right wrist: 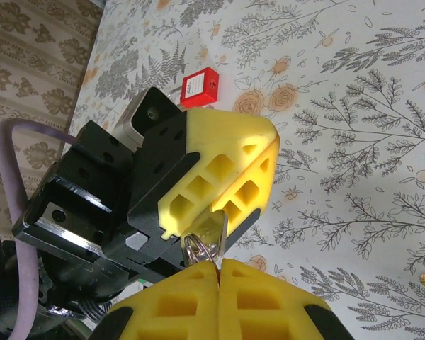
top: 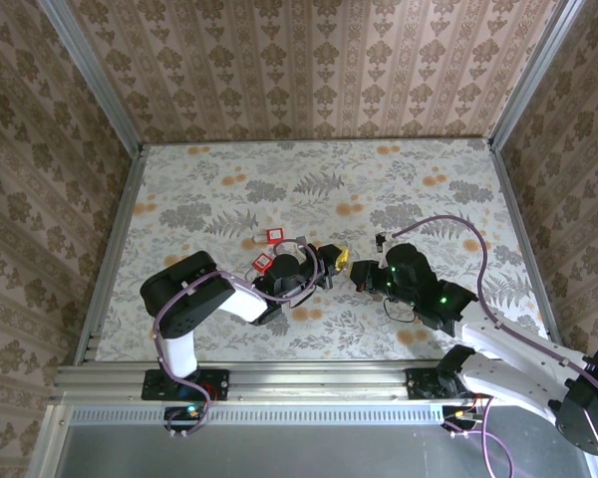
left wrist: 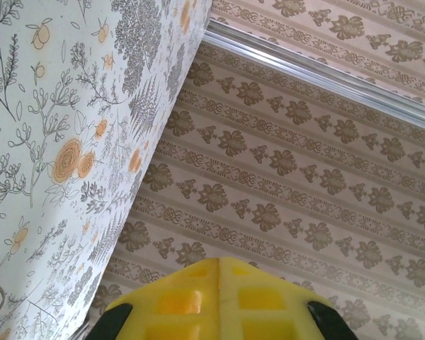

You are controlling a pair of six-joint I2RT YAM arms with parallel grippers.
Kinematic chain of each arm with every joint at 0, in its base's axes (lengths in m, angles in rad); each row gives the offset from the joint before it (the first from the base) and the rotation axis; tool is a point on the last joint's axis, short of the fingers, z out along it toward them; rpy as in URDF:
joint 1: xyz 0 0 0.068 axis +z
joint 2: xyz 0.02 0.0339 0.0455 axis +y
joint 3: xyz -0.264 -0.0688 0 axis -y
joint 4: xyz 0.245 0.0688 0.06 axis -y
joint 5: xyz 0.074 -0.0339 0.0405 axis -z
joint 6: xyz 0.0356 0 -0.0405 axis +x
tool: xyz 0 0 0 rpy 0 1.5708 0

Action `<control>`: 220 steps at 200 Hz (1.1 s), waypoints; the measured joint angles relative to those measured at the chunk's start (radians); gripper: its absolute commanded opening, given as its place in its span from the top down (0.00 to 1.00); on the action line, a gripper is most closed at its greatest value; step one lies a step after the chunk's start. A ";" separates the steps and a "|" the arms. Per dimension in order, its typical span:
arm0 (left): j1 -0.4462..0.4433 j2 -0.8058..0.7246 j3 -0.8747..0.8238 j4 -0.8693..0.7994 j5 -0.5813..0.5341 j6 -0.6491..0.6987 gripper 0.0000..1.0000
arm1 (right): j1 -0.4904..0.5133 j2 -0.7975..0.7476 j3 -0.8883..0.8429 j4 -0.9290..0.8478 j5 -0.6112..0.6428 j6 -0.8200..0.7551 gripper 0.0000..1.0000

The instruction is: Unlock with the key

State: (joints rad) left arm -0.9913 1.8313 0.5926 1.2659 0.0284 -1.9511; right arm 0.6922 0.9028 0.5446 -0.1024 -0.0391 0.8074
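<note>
Pinches the key (right wrist: 214,225) in the clenched left gripper (top: 334,259), ring (right wrist: 198,248) at the closed tips of the right gripper (right wrist: 218,268), leaves the red padlock (top: 276,236) at ten o'clock untouched, insertion and turning undone.

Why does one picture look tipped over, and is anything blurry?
Left wrist view: camera tilted, so the table runs up the left side; left gripper slightly soft. Right wrist view: key ring and red padlock sharp, evenly lit. Top external view: even light, faint shadows.
</note>
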 measured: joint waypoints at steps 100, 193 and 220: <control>0.059 -0.431 0.087 -0.439 0.034 0.748 1.00 | -0.120 -0.118 -0.093 0.357 -0.211 0.216 0.14; 0.043 -0.504 0.120 -0.593 0.014 1.091 1.00 | -0.116 0.114 -0.239 0.946 -0.296 0.395 0.41; 0.027 -0.504 0.119 -0.587 -0.005 1.104 1.00 | -0.093 0.124 -0.243 1.046 -0.300 0.404 0.45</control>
State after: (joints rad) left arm -0.9646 1.3270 0.7116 0.6792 0.0231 -0.8471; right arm 0.5995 1.0271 0.3012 0.9432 -0.3389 1.2114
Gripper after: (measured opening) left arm 0.056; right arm 0.562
